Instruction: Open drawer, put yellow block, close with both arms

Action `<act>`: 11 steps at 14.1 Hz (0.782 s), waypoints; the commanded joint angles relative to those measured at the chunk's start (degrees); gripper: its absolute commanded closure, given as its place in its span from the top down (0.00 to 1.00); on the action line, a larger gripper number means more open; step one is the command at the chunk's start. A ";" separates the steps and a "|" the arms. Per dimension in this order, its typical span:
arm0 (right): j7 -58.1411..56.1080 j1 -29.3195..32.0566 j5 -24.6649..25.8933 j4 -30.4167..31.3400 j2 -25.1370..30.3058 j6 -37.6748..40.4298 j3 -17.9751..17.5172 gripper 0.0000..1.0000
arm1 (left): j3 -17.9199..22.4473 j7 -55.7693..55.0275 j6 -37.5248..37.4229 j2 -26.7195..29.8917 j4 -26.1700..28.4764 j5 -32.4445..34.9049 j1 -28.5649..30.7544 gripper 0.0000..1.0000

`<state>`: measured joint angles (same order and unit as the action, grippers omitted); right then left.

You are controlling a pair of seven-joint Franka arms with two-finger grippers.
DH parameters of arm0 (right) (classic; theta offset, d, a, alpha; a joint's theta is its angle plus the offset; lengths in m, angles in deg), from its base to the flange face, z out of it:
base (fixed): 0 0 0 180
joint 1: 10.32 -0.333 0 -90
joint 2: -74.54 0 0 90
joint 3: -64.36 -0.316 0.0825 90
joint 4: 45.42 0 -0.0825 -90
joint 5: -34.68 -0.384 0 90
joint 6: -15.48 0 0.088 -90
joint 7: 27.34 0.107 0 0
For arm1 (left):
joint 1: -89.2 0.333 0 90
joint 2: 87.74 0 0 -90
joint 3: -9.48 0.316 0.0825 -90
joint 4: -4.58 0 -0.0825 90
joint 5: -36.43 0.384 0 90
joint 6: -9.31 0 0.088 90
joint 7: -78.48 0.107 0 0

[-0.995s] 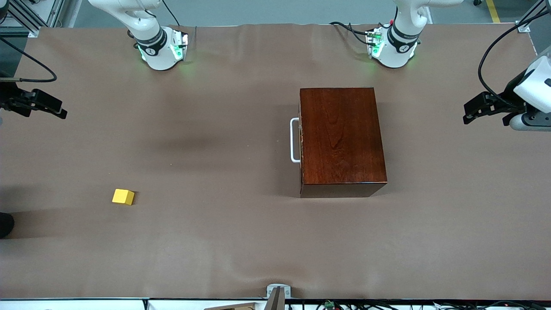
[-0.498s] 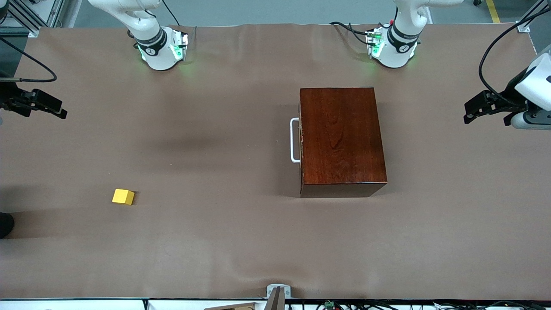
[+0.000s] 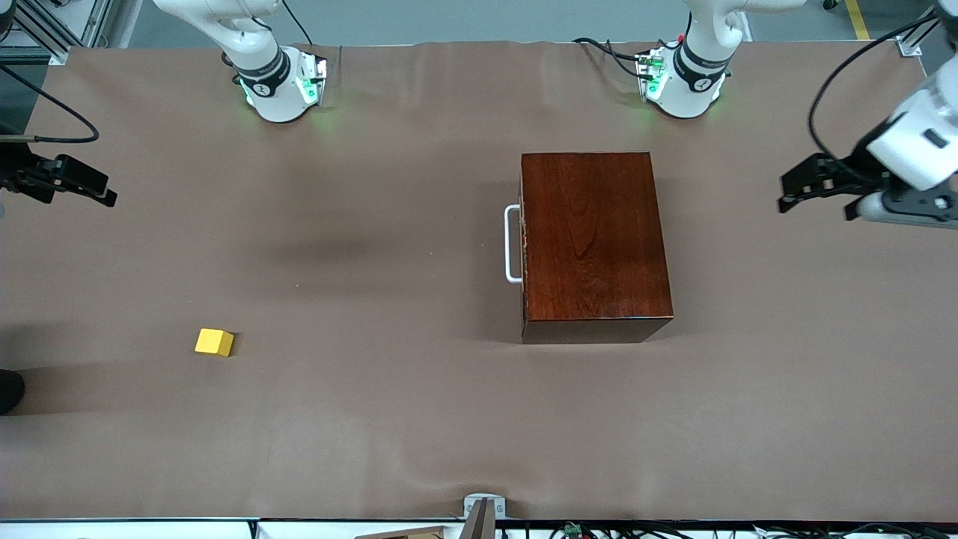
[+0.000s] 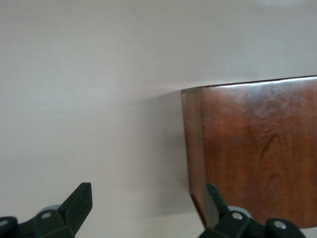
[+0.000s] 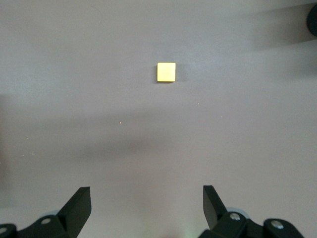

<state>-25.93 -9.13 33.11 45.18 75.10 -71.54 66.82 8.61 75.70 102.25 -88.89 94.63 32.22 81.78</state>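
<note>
Brown table (image 3: 374,434) holds the yellow block (image 3: 214,342) near my right arm's end. My right gripper (image 3: 105,196) and left gripper (image 3: 784,201) hang wide open. The drawer (image 3: 524,243) (white handle (image 3: 511,244)) is shut.

Glossy dark wood box (image 3: 595,243), matt brown paper-like table cover (image 3: 374,419), smooth yellow block (image 3: 214,342).

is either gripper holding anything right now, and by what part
Nothing is held. The left gripper and right gripper both hang open over bare table.
</note>
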 commanded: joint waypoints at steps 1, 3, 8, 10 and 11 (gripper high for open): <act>-0.53 0.22 0.16 -0.42 0.14 0.54 -0.26 1.00 | -6.65 -11.13 -0.48 -2.62 -1.89 -0.45 -1.63 1.00; -0.53 0.22 0.16 -0.42 0.14 0.54 -0.26 1.00 | -12.64 -23.52 -0.21 -6.47 -5.82 0.07 -3.29 1.00; -0.53 0.22 0.16 -0.42 0.14 0.45 -0.26 1.00 | -14.25 -47.27 3.19 -17.46 -14.98 7.08 -19.88 1.00; -0.53 0.22 0.16 -0.42 0.14 0.45 -0.26 1.00 | -13.98 -52.65 5.84 -20.54 -15.43 9.83 -25.43 1.00; -0.53 0.22 0.16 -0.42 0.14 0.45 -0.26 1.00 | -13.90 -54.50 6.72 -22.03 -15.43 10.44 -27.46 1.00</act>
<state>-25.93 -9.15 33.11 45.17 75.10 -71.53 66.77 -6.11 24.55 108.14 -107.06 82.28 40.46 57.92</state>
